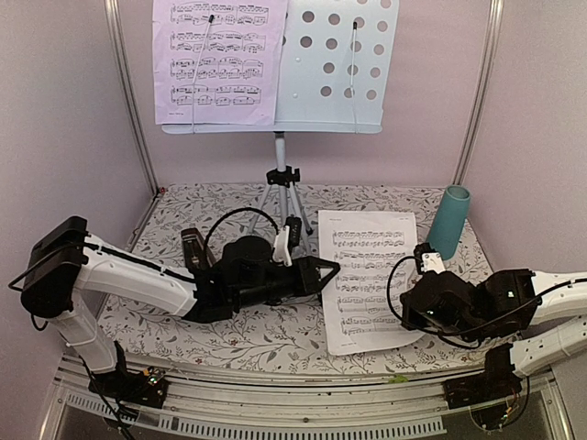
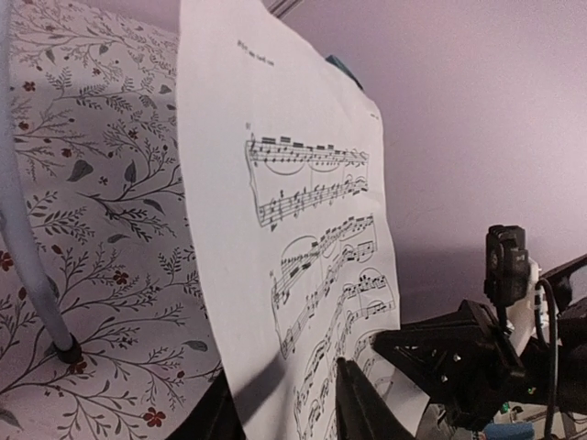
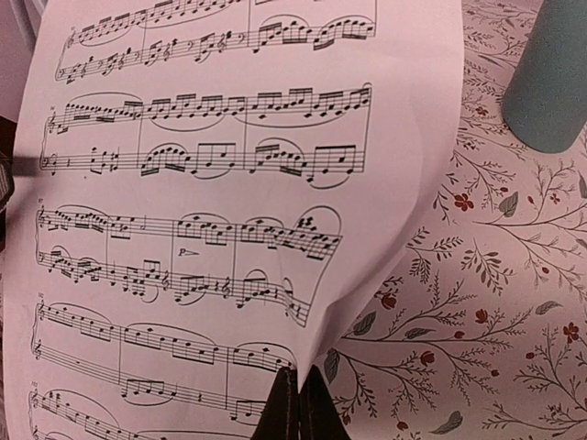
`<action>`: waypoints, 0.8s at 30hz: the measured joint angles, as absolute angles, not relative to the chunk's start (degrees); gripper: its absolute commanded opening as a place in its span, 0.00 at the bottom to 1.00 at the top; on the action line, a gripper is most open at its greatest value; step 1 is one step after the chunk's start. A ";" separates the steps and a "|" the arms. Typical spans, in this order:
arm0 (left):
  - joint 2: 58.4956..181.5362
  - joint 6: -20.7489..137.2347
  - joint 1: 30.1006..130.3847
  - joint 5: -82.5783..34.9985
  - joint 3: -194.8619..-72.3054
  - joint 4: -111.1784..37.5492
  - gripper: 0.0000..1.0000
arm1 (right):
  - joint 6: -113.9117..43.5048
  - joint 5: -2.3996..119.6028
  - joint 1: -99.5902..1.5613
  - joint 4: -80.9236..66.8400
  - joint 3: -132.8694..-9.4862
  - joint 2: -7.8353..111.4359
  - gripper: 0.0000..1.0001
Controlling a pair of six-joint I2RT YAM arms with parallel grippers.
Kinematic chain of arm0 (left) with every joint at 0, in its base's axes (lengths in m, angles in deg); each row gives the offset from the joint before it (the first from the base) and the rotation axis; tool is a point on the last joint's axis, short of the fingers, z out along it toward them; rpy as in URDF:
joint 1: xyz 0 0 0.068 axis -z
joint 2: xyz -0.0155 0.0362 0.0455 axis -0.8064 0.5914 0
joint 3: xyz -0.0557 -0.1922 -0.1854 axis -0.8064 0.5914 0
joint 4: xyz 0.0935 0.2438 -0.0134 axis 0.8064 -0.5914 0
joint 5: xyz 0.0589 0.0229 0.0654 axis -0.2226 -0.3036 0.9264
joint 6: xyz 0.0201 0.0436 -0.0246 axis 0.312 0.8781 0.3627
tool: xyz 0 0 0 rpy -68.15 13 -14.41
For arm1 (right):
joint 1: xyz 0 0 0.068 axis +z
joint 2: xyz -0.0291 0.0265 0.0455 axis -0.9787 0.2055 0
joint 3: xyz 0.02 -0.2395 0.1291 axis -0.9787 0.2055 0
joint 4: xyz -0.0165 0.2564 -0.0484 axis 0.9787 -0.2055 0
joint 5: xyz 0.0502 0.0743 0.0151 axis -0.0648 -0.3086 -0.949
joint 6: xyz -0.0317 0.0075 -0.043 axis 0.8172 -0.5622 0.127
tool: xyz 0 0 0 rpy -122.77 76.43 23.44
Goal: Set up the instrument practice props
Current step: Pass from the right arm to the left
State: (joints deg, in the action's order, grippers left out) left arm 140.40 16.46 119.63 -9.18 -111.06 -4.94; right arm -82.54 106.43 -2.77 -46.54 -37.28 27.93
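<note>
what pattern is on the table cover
The table cover is white with leafy grey vines and small red flowers; clearest in right wrist view.

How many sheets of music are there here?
2. One sheet hangs on the left half of the music stand; the other sheet is held up by the right gripper near the teal cup. Stacked ones might hide.

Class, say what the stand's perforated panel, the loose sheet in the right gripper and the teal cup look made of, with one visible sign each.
The perforated panel: probably painted sheet metal; thin, with punched round holes. The loose sheet: matte paper; it buckles where the right gripper pinches it. The teal cup: smooth, matte, plastic or ceramic, unclear.
</note>
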 measured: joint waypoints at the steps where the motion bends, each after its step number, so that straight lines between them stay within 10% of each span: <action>1: 140.40 16.28 119.61 -9.51 -111.06 -4.35 0.22 | -82.41 106.40 -2.77 -46.48 -37.28 27.65 0.01; 5: 140.62 17.27 119.57 -11.21 -111.15 -1.95 0.00 | -81.86 106.40 -2.77 -46.26 -37.30 26.62 0.04; 15: 137.88 27.10 119.50 -15.71 -112.26 -4.37 0.00 | -78.87 106.25 -2.75 -45.06 -37.56 23.19 0.70; 24: 119.00 42.99 119.48 -20.89 -112.51 -14.43 0.00 | -65.58 103.13 -2.72 -34.46 -37.56 10.05 1.00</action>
